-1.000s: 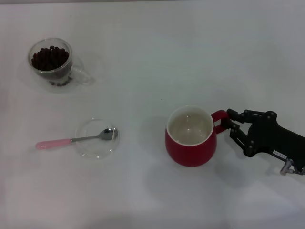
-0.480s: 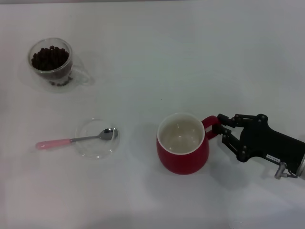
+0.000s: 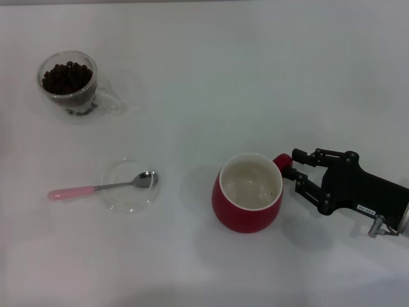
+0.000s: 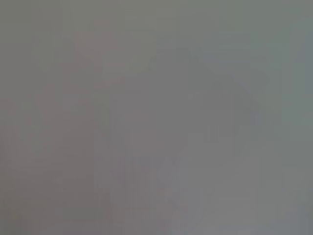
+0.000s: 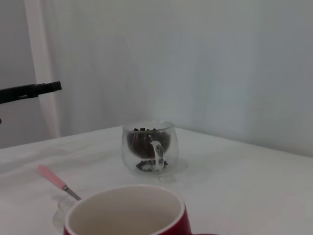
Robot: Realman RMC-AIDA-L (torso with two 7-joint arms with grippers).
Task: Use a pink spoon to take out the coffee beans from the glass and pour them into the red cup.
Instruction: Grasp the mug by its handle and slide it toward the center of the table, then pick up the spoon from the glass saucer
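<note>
The red cup (image 3: 246,214), cream inside and empty, stands right of centre, upright. My right gripper (image 3: 291,165) is open at its handle (image 3: 282,160), on the right. The glass (image 3: 69,83) holding coffee beans (image 3: 66,77) stands at the far left. The pink spoon (image 3: 96,188) lies near left, its metal bowl resting in a shallow clear dish (image 3: 121,199). The right wrist view shows the red cup's rim (image 5: 124,208) close up, the pink spoon (image 5: 53,179) beyond it and the glass (image 5: 148,147) with beans (image 5: 141,140) farther off. My left gripper is out of view.
The white tabletop (image 3: 255,77) spreads around everything. The left wrist view is a flat grey blur with nothing to make out. In the right wrist view a dark bar (image 5: 29,91) juts in at one edge, before a pale wall.
My right gripper has dragged the red cup leftward and nearer to me by its handle. The cup now stands upright. Spoon, dish and glass have not moved.
</note>
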